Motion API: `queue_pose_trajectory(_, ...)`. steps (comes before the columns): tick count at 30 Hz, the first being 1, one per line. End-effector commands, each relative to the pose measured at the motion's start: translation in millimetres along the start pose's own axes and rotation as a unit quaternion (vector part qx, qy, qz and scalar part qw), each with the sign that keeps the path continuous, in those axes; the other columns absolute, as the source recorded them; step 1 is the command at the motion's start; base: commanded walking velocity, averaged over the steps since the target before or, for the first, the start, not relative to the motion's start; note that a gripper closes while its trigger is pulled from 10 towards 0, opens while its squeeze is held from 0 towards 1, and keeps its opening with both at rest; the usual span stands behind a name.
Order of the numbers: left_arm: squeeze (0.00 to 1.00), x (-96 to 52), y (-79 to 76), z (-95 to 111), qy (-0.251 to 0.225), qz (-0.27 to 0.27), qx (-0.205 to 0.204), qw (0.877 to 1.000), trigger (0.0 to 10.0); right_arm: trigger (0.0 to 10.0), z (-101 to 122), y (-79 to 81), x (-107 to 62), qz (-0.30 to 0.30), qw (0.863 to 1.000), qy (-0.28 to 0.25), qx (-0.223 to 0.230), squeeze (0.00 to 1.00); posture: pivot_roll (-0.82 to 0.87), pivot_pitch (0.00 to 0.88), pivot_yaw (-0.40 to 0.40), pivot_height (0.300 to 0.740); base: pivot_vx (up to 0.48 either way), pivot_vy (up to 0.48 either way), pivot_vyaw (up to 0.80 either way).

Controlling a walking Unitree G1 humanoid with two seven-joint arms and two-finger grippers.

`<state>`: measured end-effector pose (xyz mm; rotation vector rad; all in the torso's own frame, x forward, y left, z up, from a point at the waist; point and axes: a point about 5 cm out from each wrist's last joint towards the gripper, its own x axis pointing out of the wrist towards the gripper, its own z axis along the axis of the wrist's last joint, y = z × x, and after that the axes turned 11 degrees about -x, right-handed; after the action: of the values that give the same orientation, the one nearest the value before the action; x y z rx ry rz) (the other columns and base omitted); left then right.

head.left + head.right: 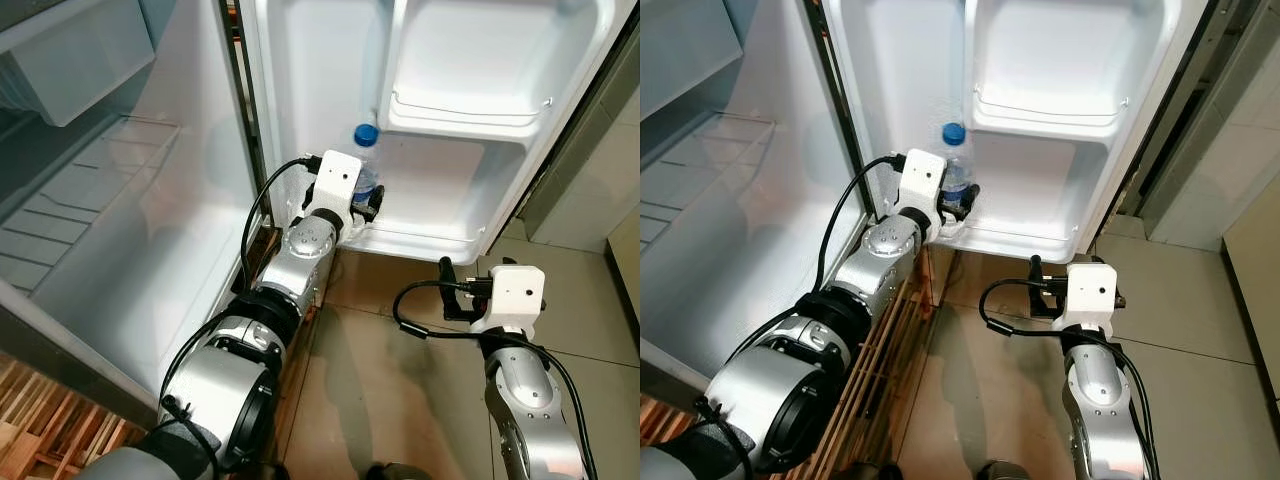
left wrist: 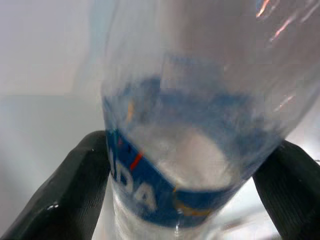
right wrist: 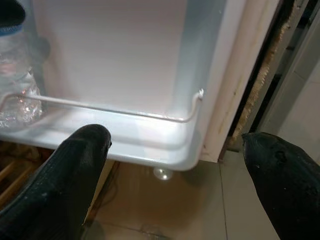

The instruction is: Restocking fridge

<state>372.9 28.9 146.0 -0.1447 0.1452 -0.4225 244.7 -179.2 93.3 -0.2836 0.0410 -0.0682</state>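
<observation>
One water bottle (image 1: 364, 160), upright at the hinge-side end of the fridge door's bottom shelf (image 1: 440, 240) | my left gripper (image 1: 366, 205) pinches its labelled middle | right gripper (image 1: 1077, 297) hangs spread, empty, below the shelf | thin clear plastic: I judge it light, squashy, slick; grip mid-body, gently.

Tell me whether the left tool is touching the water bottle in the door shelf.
Touching. In the left wrist view both black fingers press against the sides of the water bottle, on its blue label, with no gap. The head view shows the left tool closed around it.
</observation>
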Motion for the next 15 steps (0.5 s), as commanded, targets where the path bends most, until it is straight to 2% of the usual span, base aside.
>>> queue_pose_trajectory(1,0.0,-2.6,3.2,-5.1,0.018,-0.004,0.002,1.0,10.0,10.0,0.2,-1.1,-1.1,-0.005,1.0,0.003,0.001,0.18,-0.24,0.061,0.053,0.74,0.0,0.0,0.0)
queue_pose_trajectory(4,0.0,-8.6,12.4,0.8,0.009,-0.001,0.0,1.0,10.0,10.0,-1.6,-0.5,-1.9,0.0,1.0,0.005,-0.001,0.18,-0.23,0.054,0.046,0.74,0.0,0.0,0.0)
queue_pose_trajectory(8,0.0,-11.6,16.5,6.2,0.0,0.002,-0.001,1.0,10.0,10.0,-3.0,-0.1,-0.5,0.002,1.0,0.007,-0.001,0.18,-0.22,0.04,0.043,0.74,0.0,0.0,0.0)
queue_pose_trajectory(15,0.0,-28.6,28.9,3.5,0.008,0.006,-0.004,1.0,10.0,10.0,-0.3,3.0,2.2,0.008,1.0,0.002,0.0,0.18,-0.21,0.028,0.044,0.74,0.0,0.0,0.0)
